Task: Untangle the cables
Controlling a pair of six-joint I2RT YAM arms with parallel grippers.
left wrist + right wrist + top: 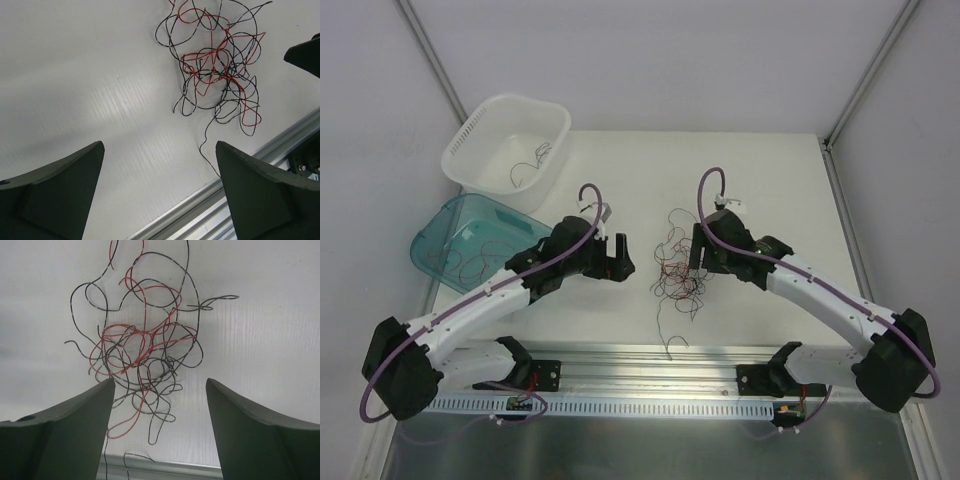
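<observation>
While left gripper [159, 148] and right gripper [160, 383] gape empty, the cables [678, 265] lie as one loose red-and-black knot between them.

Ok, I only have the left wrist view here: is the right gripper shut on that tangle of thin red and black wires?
Observer: No. The right gripper is open, and the tangle of thin red and black wires lies loose ahead of its jaws.
Operator: Anything sorted already?
Observer: The white slotted plastic basket at far left holds a few dark strands.
Operator: And reds?
Observer: Some reddish strands lie in the clear teal plastic tub beside it.
</observation>
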